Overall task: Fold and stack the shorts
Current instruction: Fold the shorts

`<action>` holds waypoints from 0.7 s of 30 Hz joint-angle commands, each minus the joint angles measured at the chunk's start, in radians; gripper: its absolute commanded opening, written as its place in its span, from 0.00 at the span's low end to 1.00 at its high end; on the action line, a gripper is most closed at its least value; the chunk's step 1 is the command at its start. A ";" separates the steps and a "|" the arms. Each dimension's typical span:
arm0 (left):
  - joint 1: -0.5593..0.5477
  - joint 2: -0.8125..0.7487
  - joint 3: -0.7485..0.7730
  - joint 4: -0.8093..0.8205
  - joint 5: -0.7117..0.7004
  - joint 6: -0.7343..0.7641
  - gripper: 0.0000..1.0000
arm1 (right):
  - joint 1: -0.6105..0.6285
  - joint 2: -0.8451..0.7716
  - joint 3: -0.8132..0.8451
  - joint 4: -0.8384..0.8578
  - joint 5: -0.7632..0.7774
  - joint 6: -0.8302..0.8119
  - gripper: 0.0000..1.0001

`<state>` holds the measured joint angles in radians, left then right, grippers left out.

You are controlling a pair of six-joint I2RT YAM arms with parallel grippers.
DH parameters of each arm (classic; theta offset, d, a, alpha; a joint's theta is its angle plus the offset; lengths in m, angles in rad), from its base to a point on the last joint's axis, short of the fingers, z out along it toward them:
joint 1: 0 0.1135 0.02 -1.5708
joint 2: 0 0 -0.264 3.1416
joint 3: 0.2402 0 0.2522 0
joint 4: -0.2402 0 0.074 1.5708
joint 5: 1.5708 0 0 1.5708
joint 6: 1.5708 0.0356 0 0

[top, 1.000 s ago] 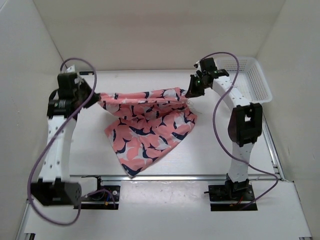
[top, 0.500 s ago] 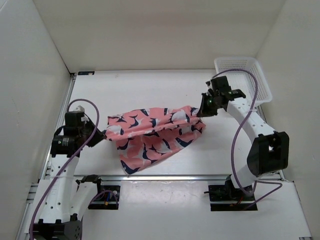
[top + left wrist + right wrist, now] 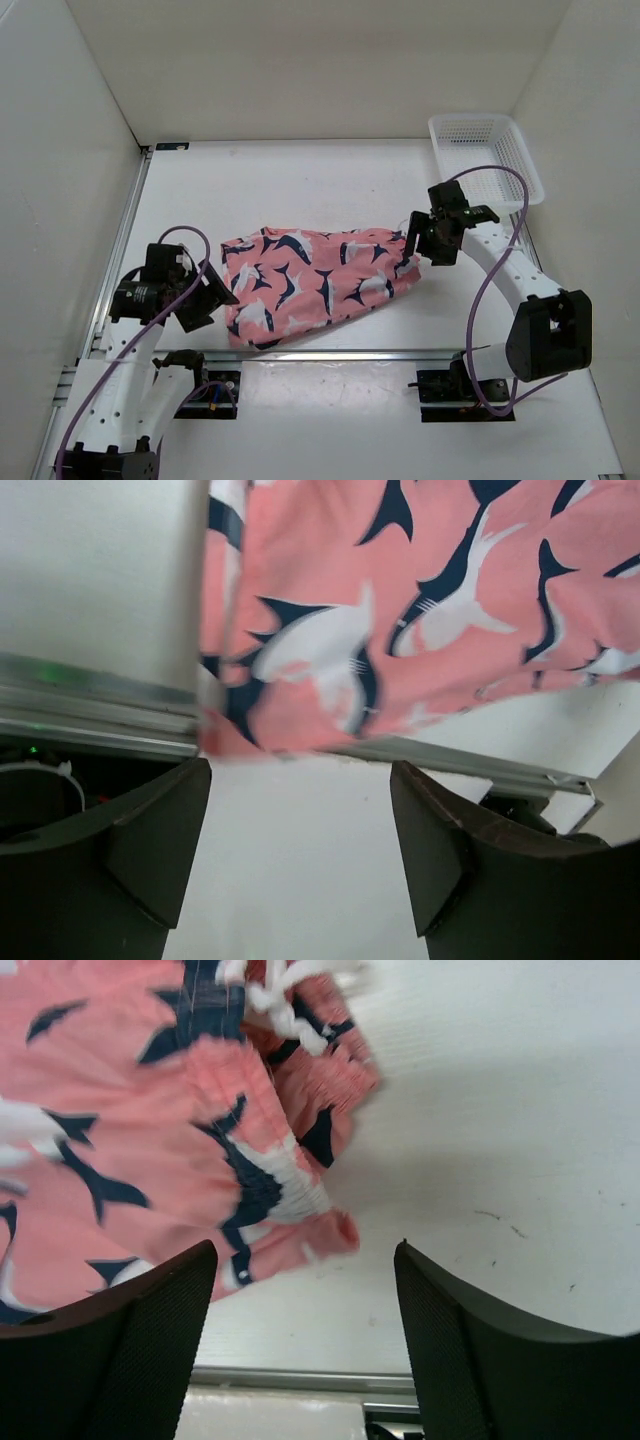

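Note:
The coral-pink shorts (image 3: 318, 285) with navy-and-white shapes lie folded flat on the table near its front edge. My left gripper (image 3: 216, 299) sits just off their left end, open. In the left wrist view the shorts (image 3: 400, 620) lie beyond the spread fingers (image 3: 455, 850), and only bare table lies between them. My right gripper (image 3: 414, 246) is at the shorts' right end, open too. In the right wrist view the gathered waistband corner (image 3: 300, 1210) lies just ahead of the gap between the fingers, not gripped.
A white mesh basket (image 3: 488, 152) stands at the back right corner. A metal rail (image 3: 340, 353) runs along the table's front edge just below the shorts. White walls enclose the table on three sides.
Both arms pulled the hanging shorts toward the front edge and laid them down. Both grippers, shut on the fabric before, have opened and let go.

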<state>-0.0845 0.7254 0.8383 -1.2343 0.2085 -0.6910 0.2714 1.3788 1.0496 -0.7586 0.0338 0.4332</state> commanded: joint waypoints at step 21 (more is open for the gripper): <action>-0.063 0.321 -0.096 0.287 0.126 0.042 0.78 | -0.075 0.052 -0.105 0.179 -0.152 0.064 0.90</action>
<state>-0.1307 1.0294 0.7631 -1.0477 0.2901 -0.6361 0.2276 1.4185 0.9504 -0.6518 -0.0677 0.4900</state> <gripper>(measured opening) 0.771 0.894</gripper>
